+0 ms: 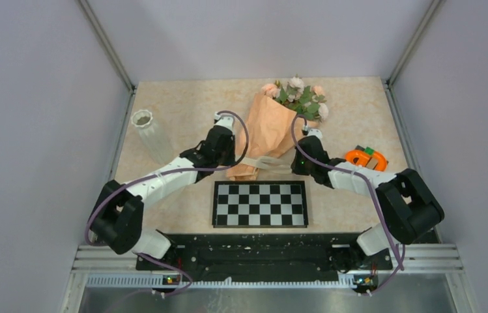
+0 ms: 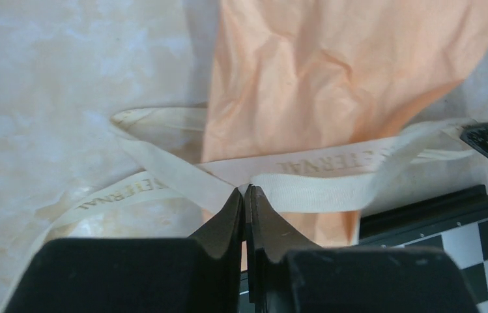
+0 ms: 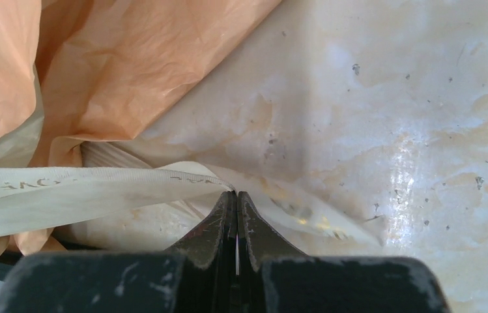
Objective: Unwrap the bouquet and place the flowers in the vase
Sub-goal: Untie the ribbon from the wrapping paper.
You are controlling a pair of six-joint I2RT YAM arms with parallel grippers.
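**Both grippers on the ribbon, bouquet not yet unwrapped**

At the left of the table [image 1: 189, 98] the white ribbed vase [image 1: 151, 134] stands empty, well apart from everything else. Next comes the left gripper [image 2: 244, 195]: its fingers are drawn nearly together, pinching the cream ribbon [image 2: 319, 189] where the bands cross, just over the narrow end of the paper cone [image 1: 267, 130]. The bouquet [image 1: 273, 127] lies on its side mid-table, its tip near the checkerboard [image 1: 259, 203] and its flowers [image 1: 301, 98] pointing to the far edge. On its right, the right gripper [image 3: 236, 195] is fully closed, a ribbon end caught at its tips. An orange object [image 1: 365, 158] sits further right.

By my reading, the task has barely started. The tie is gripped but not undone, the paper stays around the stems, and no flower has reached the vase.
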